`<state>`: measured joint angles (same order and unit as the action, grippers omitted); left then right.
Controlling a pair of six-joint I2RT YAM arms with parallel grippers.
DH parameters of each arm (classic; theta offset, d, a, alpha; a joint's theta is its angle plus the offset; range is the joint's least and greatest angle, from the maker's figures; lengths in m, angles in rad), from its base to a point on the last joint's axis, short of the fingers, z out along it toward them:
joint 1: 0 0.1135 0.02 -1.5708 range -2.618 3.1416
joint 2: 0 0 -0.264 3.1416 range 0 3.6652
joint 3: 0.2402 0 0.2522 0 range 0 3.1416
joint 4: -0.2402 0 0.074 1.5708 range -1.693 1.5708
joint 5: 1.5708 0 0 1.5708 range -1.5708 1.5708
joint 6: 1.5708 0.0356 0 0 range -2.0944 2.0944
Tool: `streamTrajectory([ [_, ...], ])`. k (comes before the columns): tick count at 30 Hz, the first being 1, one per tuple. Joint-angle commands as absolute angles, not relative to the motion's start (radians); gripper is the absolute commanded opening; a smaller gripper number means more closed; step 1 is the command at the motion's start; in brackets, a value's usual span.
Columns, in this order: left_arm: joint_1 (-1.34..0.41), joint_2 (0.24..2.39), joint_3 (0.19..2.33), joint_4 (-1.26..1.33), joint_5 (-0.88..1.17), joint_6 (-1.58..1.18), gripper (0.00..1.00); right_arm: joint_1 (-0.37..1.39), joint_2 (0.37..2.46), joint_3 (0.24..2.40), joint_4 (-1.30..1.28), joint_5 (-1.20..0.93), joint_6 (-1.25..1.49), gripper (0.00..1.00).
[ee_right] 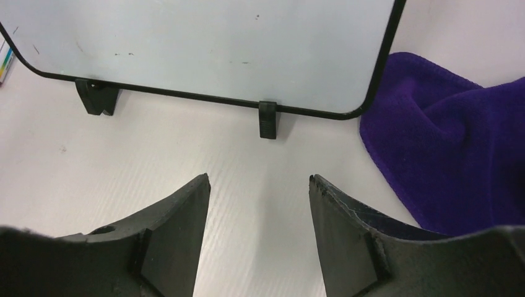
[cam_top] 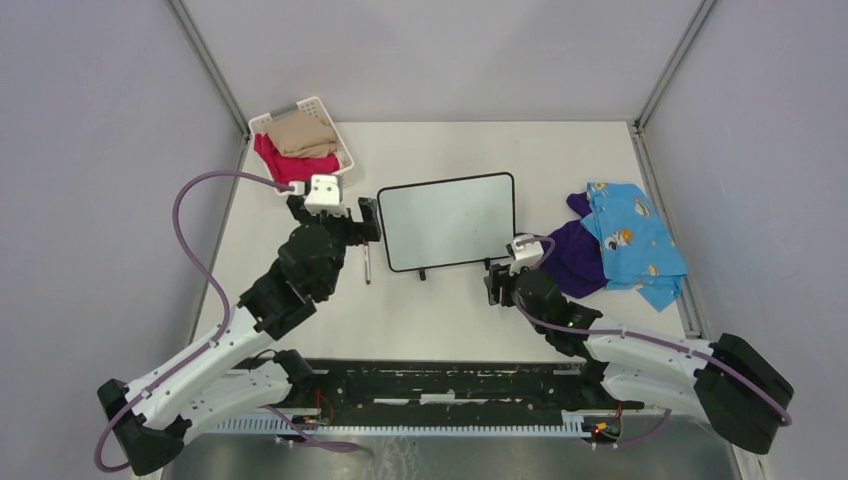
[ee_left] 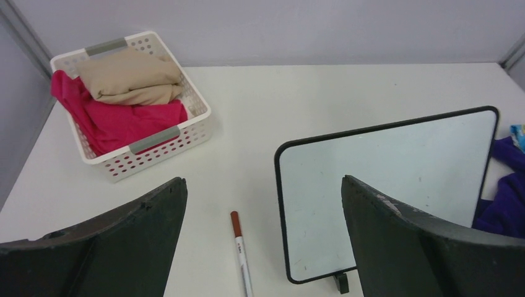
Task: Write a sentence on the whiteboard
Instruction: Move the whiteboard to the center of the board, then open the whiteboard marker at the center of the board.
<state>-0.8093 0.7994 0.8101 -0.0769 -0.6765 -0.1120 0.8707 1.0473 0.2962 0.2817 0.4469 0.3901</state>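
**Inspector:** Containers first.

**Assistant:** One white perforated basket (ee_left: 186,139) at the far left corner of the table (cam_top: 450,150); it holds a folded tan cloth (ee_left: 130,77) lying on top of a pink cloth (ee_left: 124,120), which spills over the left rim.

**Inspector:** Surface and room?

**Assistant:** White tabletop; grey wall panels (cam_top: 430,50) on three sides, with metal posts in the far corners. The whiteboard (cam_top: 448,220) stands near the middle of the table on two black feet (ee_right: 267,119); its face carries a few faint specks. A marker (ee_left: 240,250) with a red-brown cap lies flat just left of the board, apart from it. A purple cloth (cam_top: 570,255) lies just right of the board; a blue patterned cloth (cam_top: 630,240) overlaps its far side.

**Inspector:** Grippers?

**Assistant:** Left gripper (ee_left: 263,182) hangs over the marker with its jaws spread wide and nothing held; right gripper (ee_right: 258,179) sits near the board's near right corner, with its jaws parted over bare table and nothing between them.
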Motion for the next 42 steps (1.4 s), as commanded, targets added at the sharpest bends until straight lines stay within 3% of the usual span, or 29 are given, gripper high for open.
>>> streamTrajectory([
  [1, -0.815, 0.862, 0.838, -0.083, -0.891, -0.174, 1.0, 0.875, 0.925, 0.243, 0.211, 0.423, 0.363, 0.66],
  [4, -0.811, 0.961, 0.921, -0.23, -0.995, -0.257, 1.0, 0.875, 0.837, 0.192, 0.215, 0.422, 0.374, 0.66],
  [7, -0.782, 1.039, 0.974, -0.403, -0.97, -0.373, 1.0, 0.876, 0.761, 0.135, 0.259, 0.427, 0.379, 0.67],
  [16, -0.422, 1.035, 0.804, -0.407, -0.416, -0.525, 1.0, 0.876, 0.617, 0.05, 0.366, 0.437, 0.317, 0.67],
  [20, -0.352, 1.161, 0.837, -0.419, -0.224, -0.504, 1.0, 0.875, 0.579, 0.043, 0.368, 0.435, 0.291, 0.67],
  [28, -0.312, 1.389, 0.928, -0.412, -0.176, -0.513, 0.99, 0.876, 0.555, 0.09, 0.311, 0.372, 0.265, 0.67],
  [34, -0.257, 1.498, 0.912, -0.333, -0.074, -0.524, 0.93, 0.877, 0.48, 0.089, 0.283, 0.364, 0.246, 0.66],
  [39, -0.245, 1.59, 0.93, -0.298, -0.014, -0.511, 0.73, 0.875, 0.433, 0.084, 0.262, 0.382, 0.23, 0.65],
  [42, -0.245, 1.624, 0.948, -0.3, -0.012, -0.501, 0.69, 0.876, 0.421, 0.083, 0.258, 0.385, 0.226, 0.65],
])
